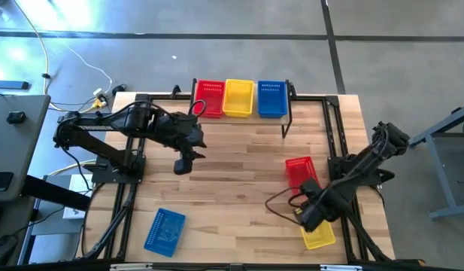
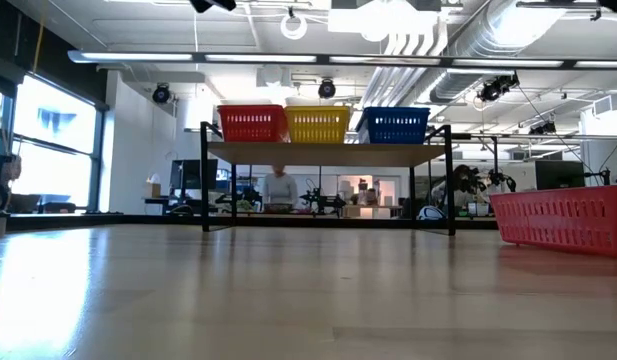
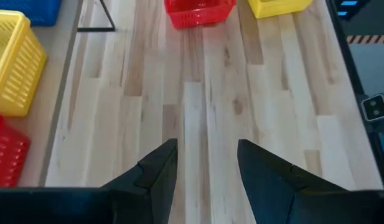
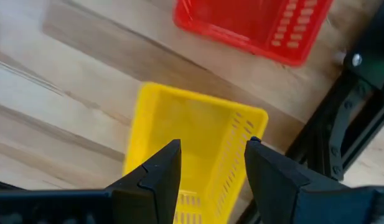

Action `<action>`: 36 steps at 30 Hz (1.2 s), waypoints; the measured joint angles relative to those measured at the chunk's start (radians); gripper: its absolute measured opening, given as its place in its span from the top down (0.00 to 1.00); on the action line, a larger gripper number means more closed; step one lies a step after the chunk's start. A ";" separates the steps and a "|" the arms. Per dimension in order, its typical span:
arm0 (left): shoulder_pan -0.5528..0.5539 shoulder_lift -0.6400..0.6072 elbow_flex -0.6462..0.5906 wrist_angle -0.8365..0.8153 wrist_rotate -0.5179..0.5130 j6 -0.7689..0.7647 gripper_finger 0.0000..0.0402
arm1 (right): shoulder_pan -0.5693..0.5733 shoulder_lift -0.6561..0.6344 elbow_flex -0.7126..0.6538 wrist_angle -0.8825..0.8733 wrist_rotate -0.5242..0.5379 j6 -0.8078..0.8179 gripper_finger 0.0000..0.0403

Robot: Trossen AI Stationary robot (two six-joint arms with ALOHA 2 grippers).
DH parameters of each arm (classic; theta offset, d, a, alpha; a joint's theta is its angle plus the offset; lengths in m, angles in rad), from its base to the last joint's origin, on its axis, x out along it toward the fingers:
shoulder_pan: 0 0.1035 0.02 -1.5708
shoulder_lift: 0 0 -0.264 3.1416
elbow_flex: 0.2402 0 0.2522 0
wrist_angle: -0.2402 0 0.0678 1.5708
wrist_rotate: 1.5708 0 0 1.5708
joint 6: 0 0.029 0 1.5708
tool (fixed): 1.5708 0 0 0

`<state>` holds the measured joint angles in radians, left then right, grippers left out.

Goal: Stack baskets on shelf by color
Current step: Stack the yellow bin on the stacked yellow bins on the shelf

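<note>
Baskets fill the shelf; my right pincer, part open, is still above a yellow basket.

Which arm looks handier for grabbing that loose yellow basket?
The right one: its open gripper hangs directly over the yellow basket, while the left gripper is mid-table, far away.

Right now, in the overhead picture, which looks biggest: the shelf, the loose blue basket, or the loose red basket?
1. The shelf, by far the largest, holding three baskets side by side.
2. The loose blue basket and loose red basket look alike in size; I would not rank them.
</note>
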<state>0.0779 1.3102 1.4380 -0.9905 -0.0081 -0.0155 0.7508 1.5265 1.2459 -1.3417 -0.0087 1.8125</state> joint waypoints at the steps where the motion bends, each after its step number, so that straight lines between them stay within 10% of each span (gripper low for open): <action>1: -0.007 0.000 0.000 0.000 -0.014 0.000 0.61 | 0.015 0.000 -0.009 0.004 -0.006 0.014 0.60; 24: -0.070 0.012 0.000 0.004 -0.093 -0.140 0.61 | 0.220 0.000 -0.264 0.250 -0.079 0.354 0.61; 36: -0.108 0.064 -0.002 0.018 -0.106 -0.139 0.61 | 0.216 0.000 -0.354 0.408 -0.123 0.390 0.79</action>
<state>-0.0303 1.3743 1.4364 -0.9725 -0.1141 -0.1541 0.9672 1.5261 0.8921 -0.9335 -0.1320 2.2024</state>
